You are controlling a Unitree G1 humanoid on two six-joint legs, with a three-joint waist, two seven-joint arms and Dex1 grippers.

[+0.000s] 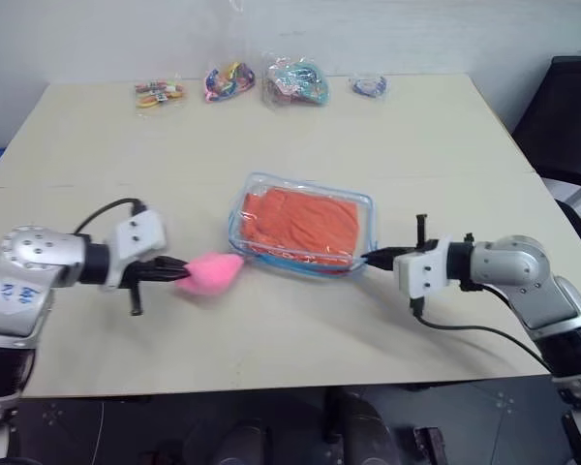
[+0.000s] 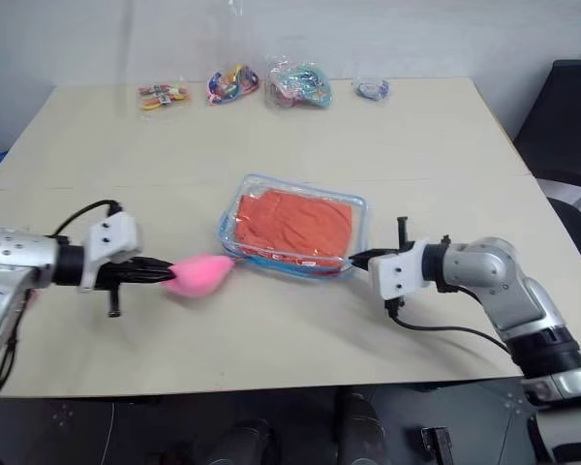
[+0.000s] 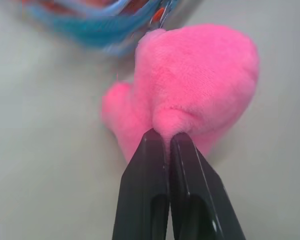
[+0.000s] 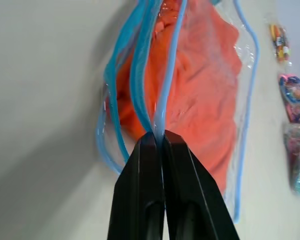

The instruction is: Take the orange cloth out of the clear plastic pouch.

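Observation:
The clear plastic pouch (image 1: 301, 225) with light blue trim lies in the middle of the table, and the orange cloth (image 1: 300, 225) sits inside it. My right gripper (image 1: 370, 259) is shut on the pouch's blue edge (image 4: 160, 120) at its near right corner. To the pouch's left, my left gripper (image 1: 177, 267) is shut on a pink plush heart (image 1: 211, 271), holding it just off the pouch's near left corner. In the left wrist view the black fingers (image 3: 145, 170) pinch a fold of the plush (image 3: 190, 85).
Several small clear bags of colourful items (image 1: 230, 81) lie along the table's far edge. A black chair (image 1: 566, 116) stands at the far right. The table's front edge (image 1: 271, 383) runs close below both arms.

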